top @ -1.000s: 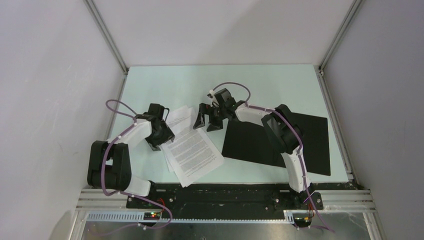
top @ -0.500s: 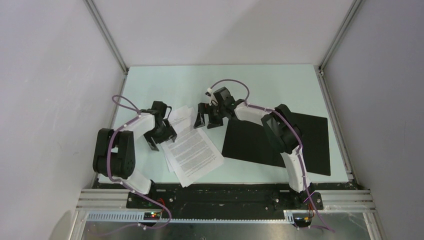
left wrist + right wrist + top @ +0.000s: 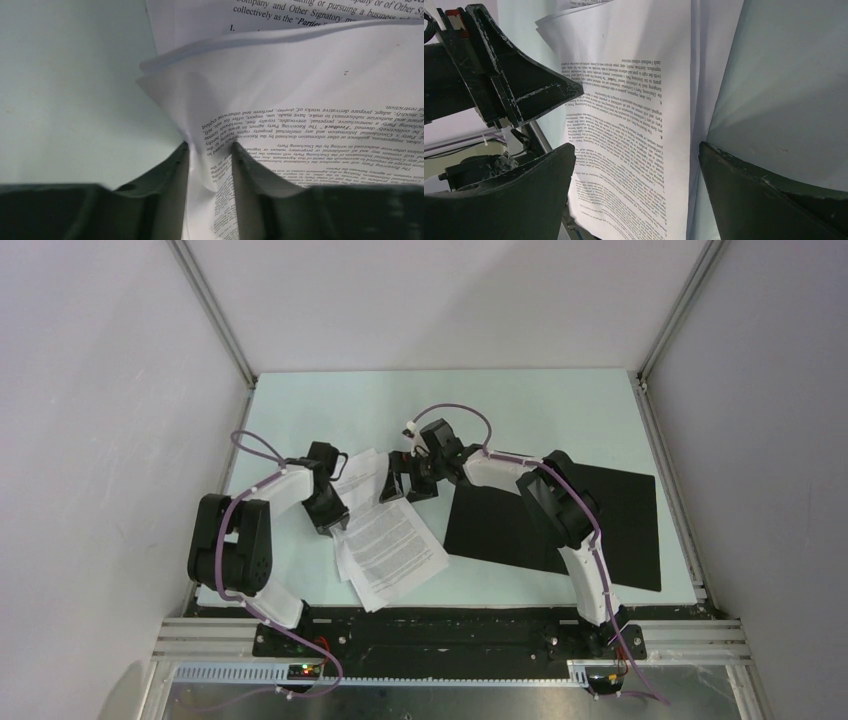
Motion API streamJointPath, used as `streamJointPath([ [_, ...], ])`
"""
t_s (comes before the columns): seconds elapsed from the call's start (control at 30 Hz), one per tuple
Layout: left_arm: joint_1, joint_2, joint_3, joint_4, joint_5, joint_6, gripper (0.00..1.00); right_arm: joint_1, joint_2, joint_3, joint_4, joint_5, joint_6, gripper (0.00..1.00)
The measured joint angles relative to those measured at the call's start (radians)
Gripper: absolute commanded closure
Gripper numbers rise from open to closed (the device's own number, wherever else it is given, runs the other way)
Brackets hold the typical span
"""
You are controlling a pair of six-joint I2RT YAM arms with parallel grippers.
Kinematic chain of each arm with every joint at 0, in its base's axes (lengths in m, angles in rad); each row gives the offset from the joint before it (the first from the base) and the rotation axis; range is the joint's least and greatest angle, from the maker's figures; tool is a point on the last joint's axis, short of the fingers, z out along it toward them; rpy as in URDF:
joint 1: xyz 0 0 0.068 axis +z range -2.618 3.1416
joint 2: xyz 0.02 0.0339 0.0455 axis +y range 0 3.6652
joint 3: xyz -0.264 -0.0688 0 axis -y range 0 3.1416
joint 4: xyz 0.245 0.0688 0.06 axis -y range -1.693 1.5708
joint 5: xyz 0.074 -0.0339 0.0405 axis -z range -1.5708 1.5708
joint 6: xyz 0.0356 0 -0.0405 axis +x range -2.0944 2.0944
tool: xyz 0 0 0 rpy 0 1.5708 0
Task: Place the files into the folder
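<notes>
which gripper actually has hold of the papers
The left gripper is just taking hold: its fingers are still closing on a buckled edge of the papers. The right gripper has its fingers wide apart around them, gripping nothing.

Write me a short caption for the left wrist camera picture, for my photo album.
The left gripper closes on a buckled edge of the files, raised off the pale table.
</notes>
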Motion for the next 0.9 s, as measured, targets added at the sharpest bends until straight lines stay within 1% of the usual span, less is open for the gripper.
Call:
streamJointPath([
  [0.1,0.000,0.000,0.005,0.001,0.013,-0.002,0.75,-0.004,0.002,-0.002,0.006,-0.013,0.003,0.00],
  [0.13,-0.001,0.000,0.006,0.002,0.019,-0.002,0.83,-0.005,0.002,-0.004,0.010,-0.016,0.003,0.01],
  [0.17,-0.001,0.000,0.009,0.004,0.026,0.000,0.85,-0.006,0.002,-0.006,0.014,-0.019,0.006,0.01],
  [0.2,-0.002,0.000,0.010,0.006,0.030,-0.001,0.93,-0.008,0.002,-0.008,0.017,-0.023,0.009,0.00],
  [0.27,-0.002,0.000,0.013,0.010,0.035,0.002,0.99,-0.011,0.002,-0.015,0.028,-0.031,0.014,0.01],
  [0.4,-0.002,0.000,0.020,0.011,0.048,0.016,1.00,-0.028,0.002,-0.031,0.055,-0.053,0.028,0.01],
  [0.6,-0.002,-0.002,0.055,0.011,0.072,0.082,1.00,-0.064,0.002,-0.048,0.072,-0.090,0.039,0.01],
  [0.73,-0.001,-0.039,0.063,0.007,0.114,0.130,1.00,-0.096,-0.005,-0.081,0.113,-0.127,0.056,0.01],
  [0.9,0.005,-0.104,0.100,0.000,0.203,0.187,1.00,-0.148,-0.006,-0.124,0.177,-0.201,0.104,0.01],
])
